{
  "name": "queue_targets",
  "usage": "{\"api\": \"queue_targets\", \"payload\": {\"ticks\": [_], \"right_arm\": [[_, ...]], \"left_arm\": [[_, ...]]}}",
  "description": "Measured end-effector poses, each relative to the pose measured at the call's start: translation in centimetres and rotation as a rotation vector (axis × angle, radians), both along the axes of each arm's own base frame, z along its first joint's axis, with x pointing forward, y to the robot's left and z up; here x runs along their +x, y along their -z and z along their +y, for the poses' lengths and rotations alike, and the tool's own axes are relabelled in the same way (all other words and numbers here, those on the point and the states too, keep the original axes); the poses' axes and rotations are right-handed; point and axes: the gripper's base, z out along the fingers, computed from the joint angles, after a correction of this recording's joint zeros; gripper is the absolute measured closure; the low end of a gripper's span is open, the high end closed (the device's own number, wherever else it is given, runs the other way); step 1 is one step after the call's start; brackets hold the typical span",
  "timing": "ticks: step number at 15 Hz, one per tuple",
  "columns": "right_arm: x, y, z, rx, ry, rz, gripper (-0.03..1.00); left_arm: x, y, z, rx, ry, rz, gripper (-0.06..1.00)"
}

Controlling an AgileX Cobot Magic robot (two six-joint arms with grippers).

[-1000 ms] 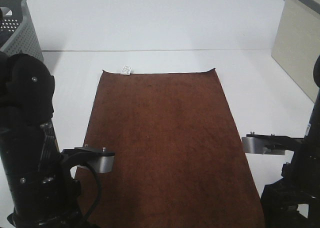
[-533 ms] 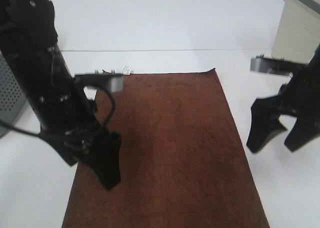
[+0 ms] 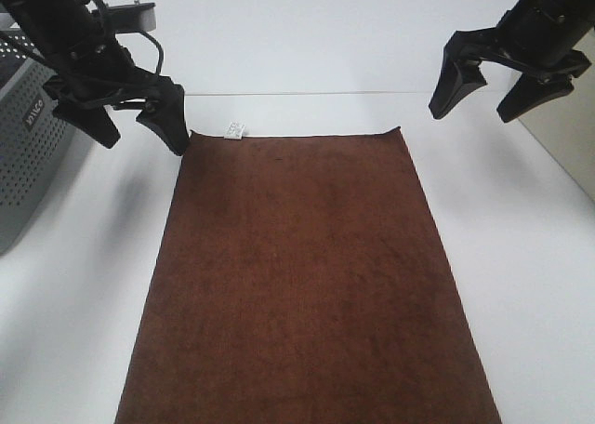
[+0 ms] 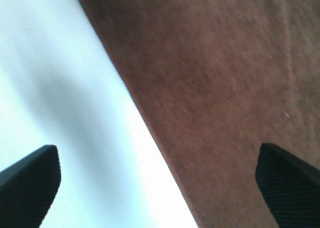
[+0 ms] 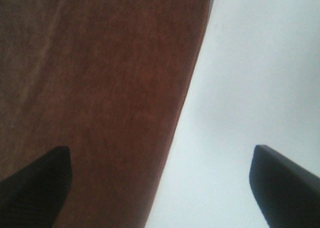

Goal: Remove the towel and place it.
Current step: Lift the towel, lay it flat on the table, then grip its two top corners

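Dark brown towel (image 3: 307, 275) spread flat on white table (image 3: 530, 257), white tag (image 3: 234, 129) at its far left corner, left gripper (image 3: 139, 138) just beside that corner, fingers wide, right gripper (image 3: 472, 112) beyond the far right corner, fingers wide, grey basket (image 3: 28, 154) well left of the towel

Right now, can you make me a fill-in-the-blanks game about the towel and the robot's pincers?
1. The towel lies spread ____ on the white table.
2. The left pincer and the right pincer both hold nothing, and their jaws are ____.
3. The white tag sits at the towel corner nearest the ____ pincer.

Missing words: flat; open; left.
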Motion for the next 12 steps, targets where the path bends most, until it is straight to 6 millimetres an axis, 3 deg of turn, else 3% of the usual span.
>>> {"api": "queue_targets", "payload": {"ticks": [3, 6, 9, 12], "right_arm": [[4.5, 3.1, 0.5, 0.001, -0.003, -0.003, 0.05], [8.0, 6.1, 0.8, -0.003, -0.017, -0.011, 0.05], [9.7, 8.9, 1.0, 0.0, -0.021, -0.003, 0.05], [9.9, 11.0, 1.3, 0.032, -0.052, 0.023, 0.05]], "left_arm": [[3.5, 2.2, 2.1, -0.002, -0.061, -0.017, -0.04], [5.6, 4.9, 2.5, -0.005, -0.086, -0.037, -0.04], [6.8, 7.7, 2.1, -0.047, -0.082, -0.065, -0.04], [7.4, 9.2, 1.6, -0.101, -0.09, -0.103, -0.04]]}}
